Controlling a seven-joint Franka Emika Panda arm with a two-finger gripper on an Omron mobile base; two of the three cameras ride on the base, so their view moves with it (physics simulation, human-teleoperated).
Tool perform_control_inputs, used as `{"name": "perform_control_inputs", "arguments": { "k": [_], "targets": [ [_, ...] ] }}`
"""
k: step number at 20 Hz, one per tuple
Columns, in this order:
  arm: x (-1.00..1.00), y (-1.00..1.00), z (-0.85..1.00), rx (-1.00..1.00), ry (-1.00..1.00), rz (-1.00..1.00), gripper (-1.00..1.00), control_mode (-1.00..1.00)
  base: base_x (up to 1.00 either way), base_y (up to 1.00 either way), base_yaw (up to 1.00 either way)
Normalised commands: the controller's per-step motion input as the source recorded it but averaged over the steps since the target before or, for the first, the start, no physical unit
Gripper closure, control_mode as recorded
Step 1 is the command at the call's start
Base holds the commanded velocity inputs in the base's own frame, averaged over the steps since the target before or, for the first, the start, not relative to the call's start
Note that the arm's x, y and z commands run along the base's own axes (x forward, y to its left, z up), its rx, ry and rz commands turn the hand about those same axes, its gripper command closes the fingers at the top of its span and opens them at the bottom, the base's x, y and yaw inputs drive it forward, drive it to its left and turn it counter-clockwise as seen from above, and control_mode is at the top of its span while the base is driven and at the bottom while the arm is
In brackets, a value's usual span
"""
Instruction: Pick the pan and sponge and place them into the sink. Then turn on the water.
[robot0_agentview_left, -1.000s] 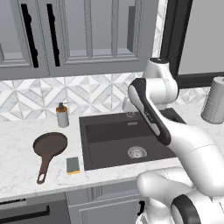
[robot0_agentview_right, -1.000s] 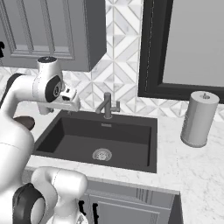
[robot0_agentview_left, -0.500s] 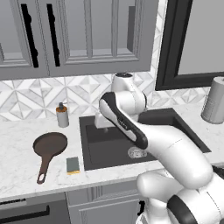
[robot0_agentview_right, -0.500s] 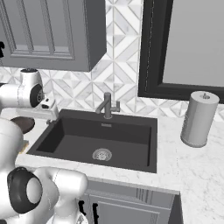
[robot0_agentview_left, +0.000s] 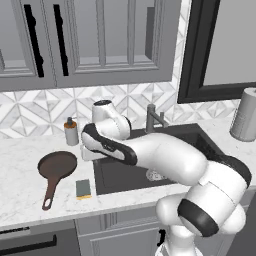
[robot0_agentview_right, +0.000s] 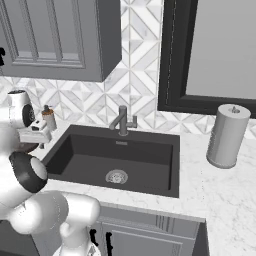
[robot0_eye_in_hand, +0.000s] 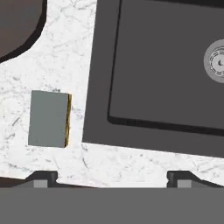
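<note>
The tool (robot0_eye_in_hand: 112, 178) is spread wide and holds nothing; it hangs above the desk (robot0_eye_in_hand: 65, 52) at the sink's (robot0_eye_in_hand: 166, 74) left edge. The sponge (robot0_eye_in_hand: 49, 119) lies flat on the desk just beside the sink. The pan (robot0_agentview_left: 56, 169) rests on the desk beside the sponge, handle toward the front edge. The faucet (robot0_agentview_right: 123, 120) stands behind the sink.

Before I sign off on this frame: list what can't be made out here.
- Gripper: left base view, hidden behind the arm's own wrist.
- Pan: hand view, cut off by the top-left edge.
- Sink: left base view, largely covered by the arm.
- Soap bottle: right base view, too small for detail.
</note>
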Motion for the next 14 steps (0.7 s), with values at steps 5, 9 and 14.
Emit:
{"name": "perform_control_inputs", "arguments": {
  "k": [5,9,14],
  "targets": [
    [0.4,0.96,-0.69,-0.02,0.11,0.0,-1.0,-1.0,0.0,0.0,0.0],
    [0.18,0.68,-0.21,0.0,0.03,0.0,-1.0,-1.0,0.0,0.0,0.0],
    [0.11,0.43,-0.05,0.0,0.0,0.0,-1.0,-1.0,0.0,0.0,0.0]
  ]
}}
